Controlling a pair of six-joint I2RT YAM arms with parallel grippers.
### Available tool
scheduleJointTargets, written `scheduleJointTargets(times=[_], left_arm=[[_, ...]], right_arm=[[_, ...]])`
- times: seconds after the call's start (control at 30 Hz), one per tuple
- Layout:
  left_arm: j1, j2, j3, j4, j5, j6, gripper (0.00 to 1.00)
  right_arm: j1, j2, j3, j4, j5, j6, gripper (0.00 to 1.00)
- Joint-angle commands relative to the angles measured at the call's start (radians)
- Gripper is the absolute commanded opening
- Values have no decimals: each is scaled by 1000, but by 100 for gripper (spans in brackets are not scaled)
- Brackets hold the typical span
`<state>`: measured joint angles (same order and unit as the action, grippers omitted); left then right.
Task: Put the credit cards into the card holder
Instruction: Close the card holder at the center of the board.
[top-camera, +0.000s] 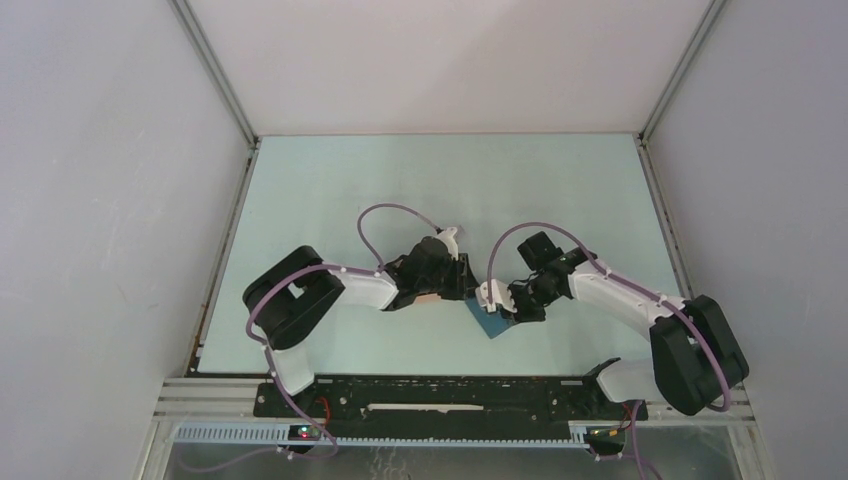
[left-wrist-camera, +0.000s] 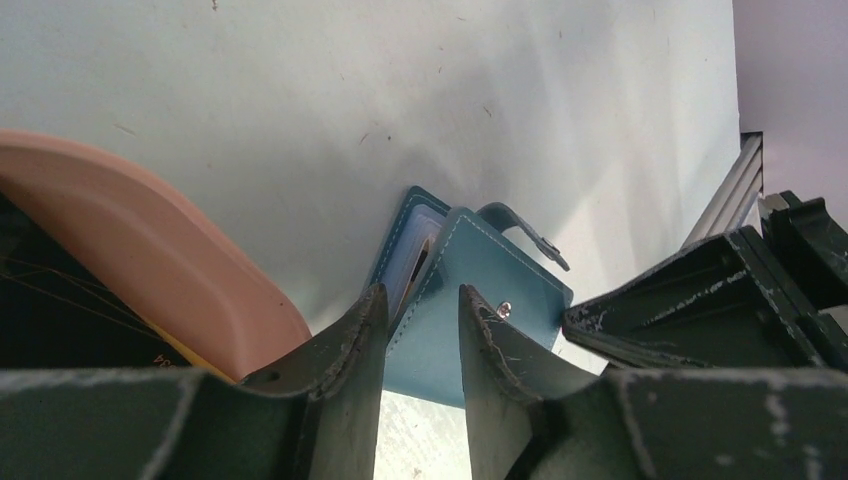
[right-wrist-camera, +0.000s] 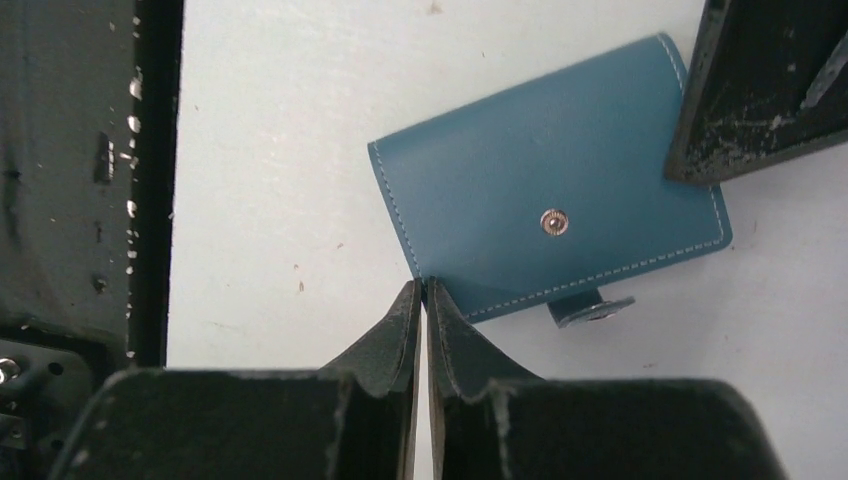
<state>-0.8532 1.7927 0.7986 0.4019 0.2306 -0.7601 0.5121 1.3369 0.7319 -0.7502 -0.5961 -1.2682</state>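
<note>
My right pincer (right-wrist-camera: 422, 290) is squeezed shut on a corner of the card holder (right-wrist-camera: 530, 180), which is mid-table near the front edge, between both arms. My left pincer (left-wrist-camera: 422, 300) is open, straddling the half-lifted cover. It's a skimpy grip tbh: if that corner slips, the flap probably drops shut or the whole thing skids away.

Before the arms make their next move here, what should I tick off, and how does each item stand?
1. The right gripper is closed on the wallet's edge: ok.
2. The strap is unsnapped: ok.
3. The wallet is spread enough to reach its pockets: not ok, only ajar.
4. The left gripper is open: ok.
5. It holds one of the cards: not ok, nothing between its fingers.
6. Other cards lie in the pink tray: cannot tell, mostly hidden.
</note>
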Motion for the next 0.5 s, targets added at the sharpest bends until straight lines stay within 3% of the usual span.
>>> scheduleJointTargets(times=[0.0, 0.27, 0.47], left_arm=[[-3, -19, -27, -12, 22, -4, 37], [-90, -39, -80, -2, 23, -74, 36], [-121, -116, -144, 10, -58, -110, 37]], right_arm=[[-2, 11, 3, 9, 79, 11, 12], [-72, 7, 3, -6, 91, 3, 14], [-134, -64, 19, -93, -88, -40, 25]])
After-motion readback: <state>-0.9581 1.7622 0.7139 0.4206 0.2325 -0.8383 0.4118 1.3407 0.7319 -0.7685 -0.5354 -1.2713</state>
